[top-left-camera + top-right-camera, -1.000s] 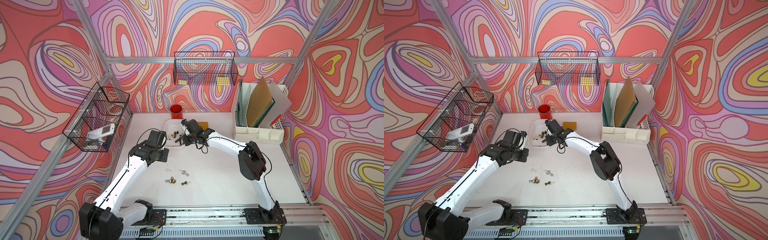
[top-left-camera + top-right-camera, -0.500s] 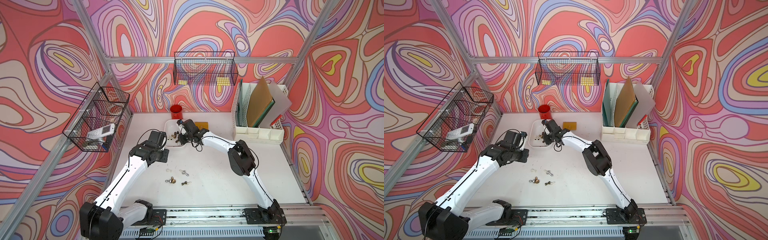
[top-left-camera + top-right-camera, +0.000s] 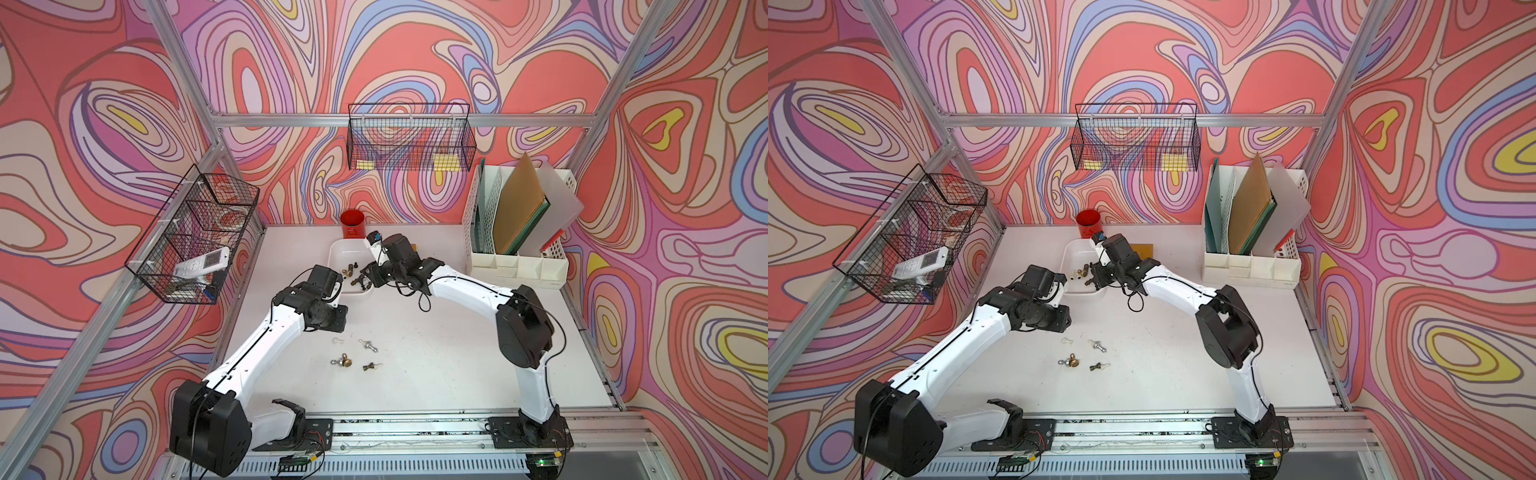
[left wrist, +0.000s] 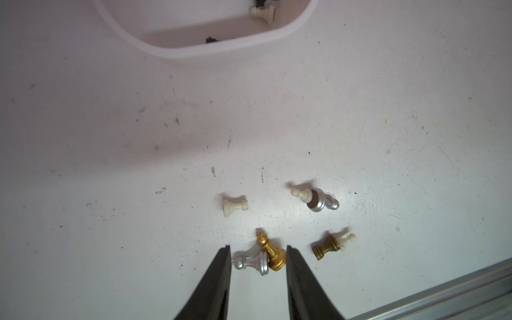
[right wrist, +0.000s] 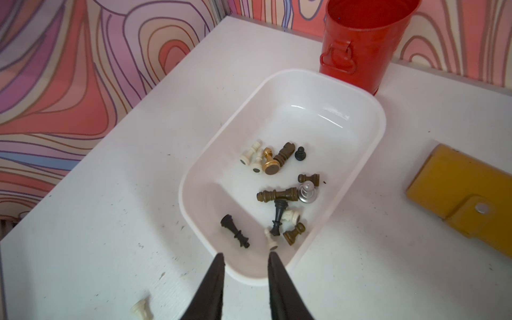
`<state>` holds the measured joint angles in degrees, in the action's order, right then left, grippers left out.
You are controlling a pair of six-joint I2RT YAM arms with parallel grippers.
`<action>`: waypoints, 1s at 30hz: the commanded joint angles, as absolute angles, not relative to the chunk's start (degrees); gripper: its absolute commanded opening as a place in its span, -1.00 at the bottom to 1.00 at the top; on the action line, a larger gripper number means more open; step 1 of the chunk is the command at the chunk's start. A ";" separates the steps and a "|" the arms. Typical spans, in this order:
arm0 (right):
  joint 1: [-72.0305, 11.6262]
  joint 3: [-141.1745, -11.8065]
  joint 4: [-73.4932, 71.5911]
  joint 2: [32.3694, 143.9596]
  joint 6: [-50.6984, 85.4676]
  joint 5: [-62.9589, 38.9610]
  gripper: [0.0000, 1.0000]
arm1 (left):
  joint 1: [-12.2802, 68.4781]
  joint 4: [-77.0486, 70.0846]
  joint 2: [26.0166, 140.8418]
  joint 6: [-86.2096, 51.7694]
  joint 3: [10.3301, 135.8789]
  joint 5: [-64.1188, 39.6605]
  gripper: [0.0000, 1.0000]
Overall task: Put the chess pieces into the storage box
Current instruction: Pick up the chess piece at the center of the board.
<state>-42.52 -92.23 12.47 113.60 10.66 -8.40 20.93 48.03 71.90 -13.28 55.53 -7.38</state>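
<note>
My R claw (image 5: 245,253) is released, nothing btw its tips, hanging over one end of the storage box (image 5: 304,105), where a dozen or so chess pieces (image 5: 277,194) lie scattered. L claw (image 4: 258,247) is released too, above the table (image 4: 110,138). Its wrist cam frames a silver pawn (image 4: 250,261) & gold piece (image 4: 274,253), touching, btw the tips.

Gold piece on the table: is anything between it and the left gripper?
Nothing visible does. The open left gripper frames the gold piece, but a silver pawn lies against it, so both might get pinched.
</note>
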 commanded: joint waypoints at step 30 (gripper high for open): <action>-42.54 -67.47 3.78 98.68 15.83 -8.31 -0.41 | 26.94 36.78 80.86 -56.63 45.06 9.36 -0.13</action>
